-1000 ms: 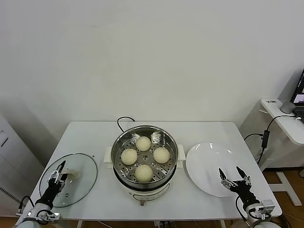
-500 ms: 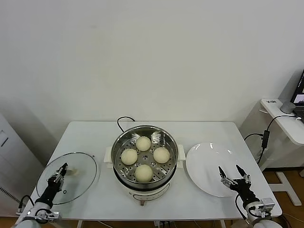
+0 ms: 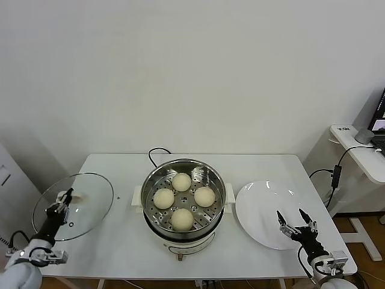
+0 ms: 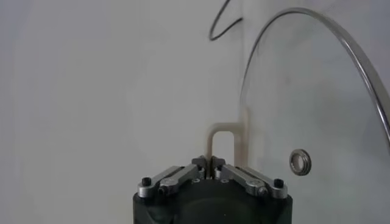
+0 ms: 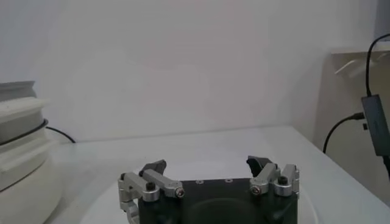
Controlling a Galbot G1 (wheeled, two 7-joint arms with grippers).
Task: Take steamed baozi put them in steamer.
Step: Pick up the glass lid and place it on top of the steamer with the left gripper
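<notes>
While clamped tight, left gripper (image 3: 65,198) holds the glass lid (image 3: 73,206).

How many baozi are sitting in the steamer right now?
4, all on the steamer's perforated tray: far baozi, left baozi, right baozi, near baozi. The white plate has none; none appear hidden.

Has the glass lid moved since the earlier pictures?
Yes. The lid, held by the left hand, has lifted and tilted, farther left of the steamer.
</notes>
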